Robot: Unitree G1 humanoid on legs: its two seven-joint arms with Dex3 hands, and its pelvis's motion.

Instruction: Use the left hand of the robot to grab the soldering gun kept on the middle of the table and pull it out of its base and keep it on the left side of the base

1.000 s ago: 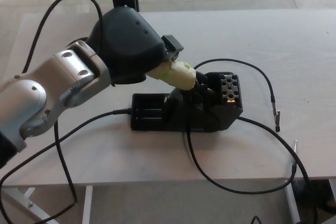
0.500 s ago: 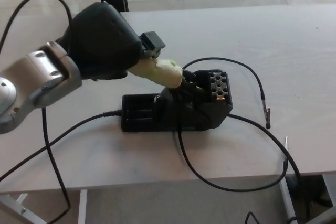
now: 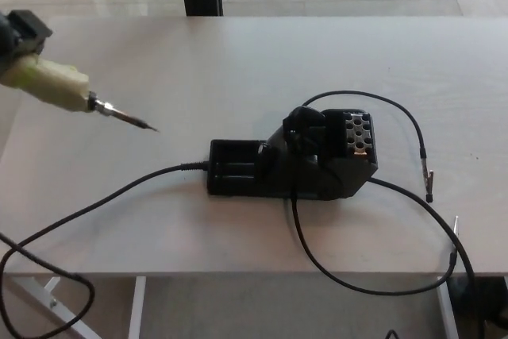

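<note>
Now the soldering gun (image 3: pixel 59 89) is seen at the upper left of the frame, well apart from the base (image 3: pixel 298 160); the left hand (image 3: pixel 12 33) is barely visible, and its finger state cannot be told.

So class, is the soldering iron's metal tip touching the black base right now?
Apart. The head view shows the soldering iron far left of the base, with bare table between them.

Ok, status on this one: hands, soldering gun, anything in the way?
Left robot hand at frame edge, holding soldering gun. Gun clear of base, tip above table. Right hand unseen. Nothing in the way.
</note>
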